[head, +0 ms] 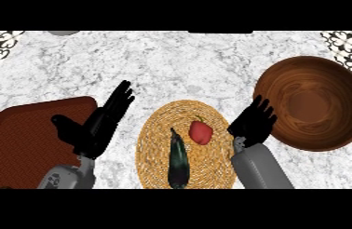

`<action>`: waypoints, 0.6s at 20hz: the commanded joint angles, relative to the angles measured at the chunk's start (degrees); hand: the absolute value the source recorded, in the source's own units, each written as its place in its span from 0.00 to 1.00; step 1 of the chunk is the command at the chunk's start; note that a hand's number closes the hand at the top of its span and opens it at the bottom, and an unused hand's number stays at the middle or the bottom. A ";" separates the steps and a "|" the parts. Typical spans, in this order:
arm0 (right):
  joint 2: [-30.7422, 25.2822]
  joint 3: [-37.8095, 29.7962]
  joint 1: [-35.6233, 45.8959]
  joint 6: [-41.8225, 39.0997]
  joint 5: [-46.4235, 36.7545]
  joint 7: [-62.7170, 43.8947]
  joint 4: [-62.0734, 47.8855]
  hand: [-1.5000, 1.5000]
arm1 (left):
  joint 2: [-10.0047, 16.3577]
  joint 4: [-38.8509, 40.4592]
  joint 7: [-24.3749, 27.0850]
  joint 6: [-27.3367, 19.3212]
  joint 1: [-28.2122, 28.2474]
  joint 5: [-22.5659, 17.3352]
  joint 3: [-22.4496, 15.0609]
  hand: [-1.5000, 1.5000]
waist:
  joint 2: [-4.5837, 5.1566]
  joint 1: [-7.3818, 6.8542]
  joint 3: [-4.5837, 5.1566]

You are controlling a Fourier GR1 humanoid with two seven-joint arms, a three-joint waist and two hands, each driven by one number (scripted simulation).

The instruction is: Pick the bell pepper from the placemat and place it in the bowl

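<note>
Right hand (253, 123) hovering between placemat and bowl, pepper not yet picked

The red bell pepper (200, 131) is lying right of centre on the round woven placemat (157, 139), just beside the upper end of a dark eggplant (179, 160). The right hand is holding nothing, its fingers straight and spread, and the wooden bowl (309, 107) is sitting just to its right. The left hand (96, 123) is resting open, fingers up, over the edge of a dark red mat (27, 139). For a clean pick, the right hand should probably be coming at the pepper from its right side and curling round the body, not the stem, staying clear of the eggplant. Counting: one pepper, one eggplant, one placemat, one bowl, one red mat and two hands.
</note>
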State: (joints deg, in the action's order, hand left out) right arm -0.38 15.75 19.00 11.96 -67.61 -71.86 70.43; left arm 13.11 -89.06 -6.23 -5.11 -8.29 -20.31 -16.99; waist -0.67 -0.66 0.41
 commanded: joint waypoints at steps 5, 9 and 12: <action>0.36 -0.92 0.70 -3.06 -1.68 -13.37 0.07 0.00 | -0.17 0.23 -0.33 -0.41 -0.72 0.26 0.68 0.50 | 0.15 -0.09 -0.23; 0.37 -2.38 1.90 -2.78 -2.15 -13.37 -1.26 0.00 | -1.10 0.04 -0.87 -0.06 -1.51 0.85 -0.89 0.50 | 0.41 -0.43 -0.30; 0.37 -1.56 -0.11 -0.74 -2.75 -13.37 -0.94 0.00 | -0.73 0.67 -1.31 0.68 -1.93 -0.51 0.55 0.50 | 0.46 -0.30 -0.30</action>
State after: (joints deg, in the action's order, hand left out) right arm -0.12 13.98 18.49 10.42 -69.46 -71.56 70.94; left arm 12.61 -88.13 -6.22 -4.42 -9.19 -20.25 -16.75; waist -0.65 -1.05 0.35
